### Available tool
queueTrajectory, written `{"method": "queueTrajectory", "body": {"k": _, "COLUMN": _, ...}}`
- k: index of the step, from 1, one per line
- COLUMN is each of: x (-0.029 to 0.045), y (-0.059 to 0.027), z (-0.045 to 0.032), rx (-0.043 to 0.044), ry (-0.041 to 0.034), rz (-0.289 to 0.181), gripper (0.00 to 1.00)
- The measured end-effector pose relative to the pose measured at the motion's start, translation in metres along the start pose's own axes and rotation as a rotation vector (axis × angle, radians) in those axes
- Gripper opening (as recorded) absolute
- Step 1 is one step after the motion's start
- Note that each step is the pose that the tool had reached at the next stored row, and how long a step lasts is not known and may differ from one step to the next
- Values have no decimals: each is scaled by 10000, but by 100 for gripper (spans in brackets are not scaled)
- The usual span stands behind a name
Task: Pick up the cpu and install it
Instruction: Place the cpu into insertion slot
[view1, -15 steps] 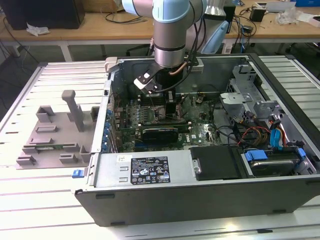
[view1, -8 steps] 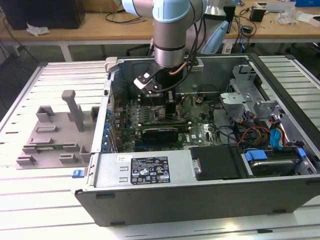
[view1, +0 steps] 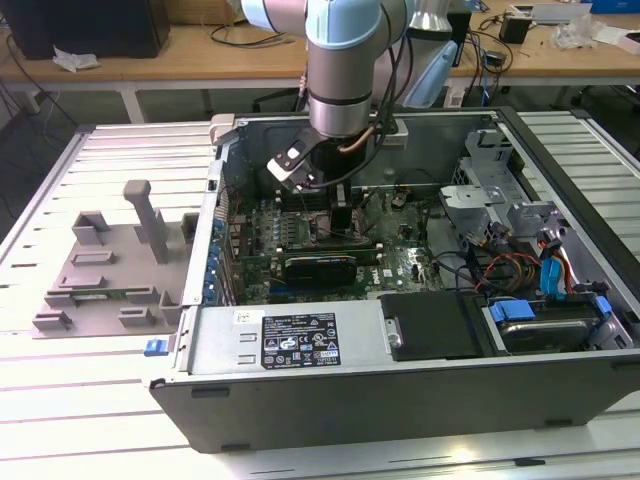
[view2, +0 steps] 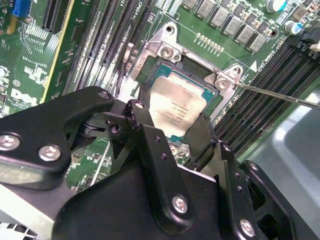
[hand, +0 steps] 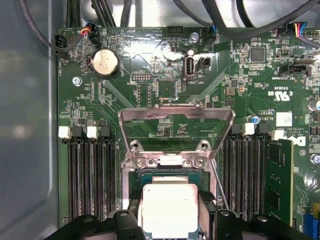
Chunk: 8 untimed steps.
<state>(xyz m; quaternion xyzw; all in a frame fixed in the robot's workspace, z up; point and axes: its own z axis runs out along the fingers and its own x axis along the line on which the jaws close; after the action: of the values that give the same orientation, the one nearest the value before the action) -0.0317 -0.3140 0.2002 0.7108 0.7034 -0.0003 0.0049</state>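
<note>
Exterior view: at the exterior view's left we note a grey fixture (view1: 105, 265) lying on the slatted table (view1: 60, 400). Beside it, toward the right, stands an open case (view1: 400, 390) with the motherboard (view1: 405, 262) exposed. The arm (view1: 340, 70) reaches down into the case from above, and its gripper (view1: 338, 215) sits low over the board. At the far right of the case we record a drive bay (view1: 540, 310) with blue tabs.

In the second wrist view the cpu (view2: 176, 105), silver top up, lies between the two black fingers (view2: 146, 131). We find the fingers drawn in to the chip's width, each pressed against one of two opposite edges, with nothing else in their hold. The cpu sits directly over the socket (view2: 167, 50); we cannot tell whether it is fully seated. In the first wrist view the load plate (hand: 175, 111) stands raised, clear of the chip, and memory slots (hand: 92, 175) flank the socket on both sides.
</note>
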Motion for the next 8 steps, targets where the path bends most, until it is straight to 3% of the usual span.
{"method": "queueTrajectory", "body": {"k": 8, "x": -31, "y": 8, "z": 10, "rx": 2, "ry": 46, "rz": 40, "gripper": 53}}
